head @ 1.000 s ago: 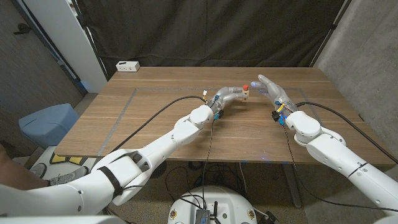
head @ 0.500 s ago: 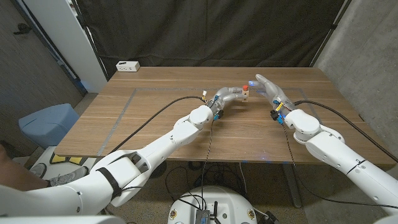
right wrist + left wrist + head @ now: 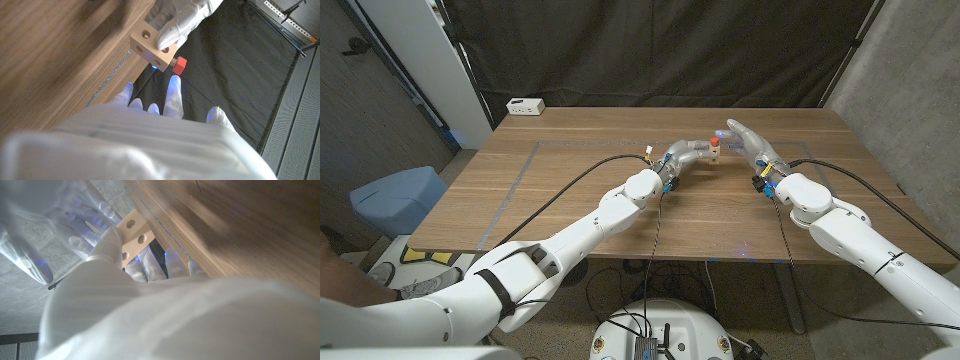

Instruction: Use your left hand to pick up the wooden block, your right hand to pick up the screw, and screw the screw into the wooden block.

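Wooden block (image 3: 152, 46) (holed) — red screw (image 3: 179, 65) in it

Wooden table (image 3: 570, 200) with pale taped lines across the top. White power strip (image 3: 525, 106) lying at the far corner, well apart from the left hand (image 3: 688, 153), on its outer side.

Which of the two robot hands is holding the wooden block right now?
The left hand grips the wooden block, which has the red screw sticking out of it. The right hand is beside it, fingers spread, holding nothing.
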`<action>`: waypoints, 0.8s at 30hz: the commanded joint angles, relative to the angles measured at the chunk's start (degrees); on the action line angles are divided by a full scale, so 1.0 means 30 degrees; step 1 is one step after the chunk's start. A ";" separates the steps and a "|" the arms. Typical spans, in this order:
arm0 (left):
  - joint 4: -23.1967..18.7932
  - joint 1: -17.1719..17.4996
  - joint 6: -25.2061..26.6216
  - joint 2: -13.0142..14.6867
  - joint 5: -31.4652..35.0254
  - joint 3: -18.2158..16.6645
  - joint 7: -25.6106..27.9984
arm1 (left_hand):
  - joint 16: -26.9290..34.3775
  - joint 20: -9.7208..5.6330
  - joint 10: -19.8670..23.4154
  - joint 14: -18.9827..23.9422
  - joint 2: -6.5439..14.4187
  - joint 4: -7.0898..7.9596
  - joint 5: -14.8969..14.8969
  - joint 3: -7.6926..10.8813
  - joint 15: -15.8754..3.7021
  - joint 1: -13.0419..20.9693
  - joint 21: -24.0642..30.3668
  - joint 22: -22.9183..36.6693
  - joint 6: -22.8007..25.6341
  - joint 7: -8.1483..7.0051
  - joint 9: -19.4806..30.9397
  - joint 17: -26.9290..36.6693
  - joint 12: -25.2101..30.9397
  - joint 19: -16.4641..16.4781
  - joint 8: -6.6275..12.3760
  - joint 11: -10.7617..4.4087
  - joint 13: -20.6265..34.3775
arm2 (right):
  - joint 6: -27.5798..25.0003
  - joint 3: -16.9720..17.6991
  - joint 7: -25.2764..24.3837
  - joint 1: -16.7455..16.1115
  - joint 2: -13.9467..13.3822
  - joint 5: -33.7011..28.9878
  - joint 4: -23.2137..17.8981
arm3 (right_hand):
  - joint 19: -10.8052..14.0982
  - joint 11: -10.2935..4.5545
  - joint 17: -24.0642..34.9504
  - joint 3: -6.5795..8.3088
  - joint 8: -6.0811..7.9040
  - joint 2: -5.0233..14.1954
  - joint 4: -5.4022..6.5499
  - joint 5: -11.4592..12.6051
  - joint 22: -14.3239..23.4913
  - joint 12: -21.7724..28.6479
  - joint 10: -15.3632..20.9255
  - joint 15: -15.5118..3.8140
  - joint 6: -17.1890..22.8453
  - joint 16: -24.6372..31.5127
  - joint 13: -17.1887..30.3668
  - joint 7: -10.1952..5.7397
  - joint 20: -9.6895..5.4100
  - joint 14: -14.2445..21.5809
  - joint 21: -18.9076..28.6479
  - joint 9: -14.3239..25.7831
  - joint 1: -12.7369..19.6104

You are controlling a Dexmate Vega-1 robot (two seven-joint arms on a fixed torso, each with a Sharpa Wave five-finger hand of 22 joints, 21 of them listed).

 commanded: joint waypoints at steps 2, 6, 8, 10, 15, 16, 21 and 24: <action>0.0178 -0.0107 -0.0009 -0.0099 0.0005 0.0043 -0.0069 | 0.0018 0.0098 0.0134 0.0125 0.0343 0.0239 0.0077 0.0296 -0.1038 0.0180 0.0109 0.0098 0.0334 0.0195 0.0083 0.0058 0.0379 -0.0077 0.0147 -0.0008 0.0421 | 0.0019 -0.0201 0.0358 0.0258 -0.0010 0.0116 0.0209 | -0.0164 -0.0070 0.0034 0.0012 0.0175 -0.0017 0.0075 0.0080 0.0031 0.0110 -0.0023 0.0135 0.0385 0.0037 0.0031 0.0058 0.0108 -0.0947 -0.0068 0.0031 -0.0254; 0.0265 -0.0142 -0.0053 -0.0147 -0.0004 0.0051 -0.0091 | 0.0013 0.0112 0.0124 0.0111 0.0348 0.0247 0.0077 0.0295 -0.1038 0.0170 0.0112 0.0098 0.0331 0.0189 0.0082 0.0060 0.0376 -0.0070 0.0146 -0.0010 0.0420 | 0.0015 -0.0218 0.0414 0.0276 -0.0040 0.0143 0.0221 | -0.0149 -0.0065 0.0030 0.0021 0.0239 -0.0014 0.0084 0.0087 0.0032 0.0136 0.0003 0.0124 0.0567 0.0061 0.0030 0.0104 0.0128 -0.0930 -0.0041 0.0030 -0.0274; 0.0271 -0.0153 -0.0038 -0.0154 0.0014 0.0062 -0.0078 | 0.0014 0.0103 0.0121 0.0113 0.0347 0.0248 0.0076 0.0292 -0.1032 0.0167 0.0112 0.0098 0.0336 0.0198 0.0083 0.0060 0.0376 -0.0069 0.0148 -0.0010 0.0422 | 0.0056 -0.0229 0.0454 0.0281 -0.0057 0.0139 0.0237 | -0.0140 -0.0125 0.0029 0.0025 0.0264 -0.0011 0.0090 0.0090 0.0032 0.0163 0.0059 0.0127 0.0644 0.0075 0.0030 0.0133 0.0130 -0.0912 -0.0031 0.0030 -0.0284; 0.0270 -0.0149 -0.0034 -0.0162 0.0007 0.0056 -0.0067 | 0.0013 0.0112 0.0129 0.0119 0.0337 0.0238 0.0077 0.0294 -0.1028 0.0176 0.0112 0.0098 0.0364 0.0186 0.0082 0.0056 0.0378 -0.0069 0.0160 -0.0012 0.0418 | 0.0098 -0.0245 0.0458 0.0280 -0.0086 0.0083 0.0241 | -0.0140 -0.0130 0.0025 0.0033 0.0337 -0.0008 0.0095 0.0095 0.0032 0.0192 0.0118 0.0106 0.0855 0.0097 0.0029 0.0182 0.0141 -0.0881 -0.0020 0.0030 -0.0295; 0.0259 -0.0143 -0.0031 -0.0166 0.0006 0.0062 -0.0068 | 0.0012 0.0099 0.0144 0.0126 0.0332 0.0236 0.0078 0.0298 -0.1055 0.0174 0.0113 0.0098 0.0349 0.0202 0.0082 0.0053 0.0386 -0.0068 0.0154 -0.0012 0.0420 | 0.0102 -0.0215 0.0406 0.0204 -0.0148 0.0063 0.0175 | -0.0121 -0.0140 0.0012 0.0054 0.0390 -0.0002 0.0086 0.0104 0.0031 0.0218 0.0175 0.0078 0.1043 0.0135 0.0028 0.0233 0.0125 -0.0798 0.0001 0.0032 -0.0288; 0.0261 -0.0143 -0.0029 -0.0170 -0.0001 0.0060 -0.0074 | 0.0011 0.0091 0.0147 0.0125 0.0331 0.0230 0.0079 0.0302 -0.1064 0.0184 0.0111 0.0098 0.0350 0.0194 0.0082 0.0051 0.0386 -0.0072 0.0155 -0.0012 0.0419 | 0.0112 -0.0208 0.0404 0.0191 -0.0155 0.0066 0.0169 | -0.0099 -0.0152 0.0009 0.0060 0.0398 0.0000 0.0084 0.0106 0.0031 0.0247 0.0247 0.0076 0.1081 0.0141 0.0029 0.0216 0.0126 -0.0785 0.0013 0.0032 -0.0286; 0.0250 -0.0140 -0.0026 -0.0172 0.0003 0.0065 -0.0070 | 0.0013 0.0087 0.0149 0.0126 0.0343 0.0243 0.0078 0.0303 -0.1048 0.0170 0.0109 0.0098 0.0325 0.0193 0.0082 0.0055 0.0391 -0.0077 0.0145 -0.0009 0.0424 | 0.0092 -0.0183 0.0351 0.0126 -0.0197 0.0062 0.0104 | -0.0066 -0.0181 0.0001 0.0079 0.0432 0.0011 0.0081 0.0112 0.0031 0.0268 0.0307 0.0069 0.1210 0.0152 0.0028 0.0276 0.0137 -0.0765 0.0032 0.0034 -0.0281; 0.0234 -0.0132 -0.0046 -0.0162 0.0016 0.0074 -0.0071 | 0.0015 0.0100 0.0147 0.0127 0.0353 0.0247 0.0079 0.0306 -0.1047 0.0169 0.0113 0.0098 0.0321 0.0203 0.0082 0.0057 0.0388 -0.0068 0.0144 -0.0010 0.0419 | 0.0033 -0.0169 0.0307 0.0090 -0.0194 0.0100 0.0063 | -0.0055 -0.0185 -0.0007 0.0096 0.0448 0.0021 0.0072 0.0117 0.0031 0.0289 0.0368 0.0055 0.1288 0.0164 0.0028 0.0278 0.0139 -0.0735 0.0040 0.0035 -0.0268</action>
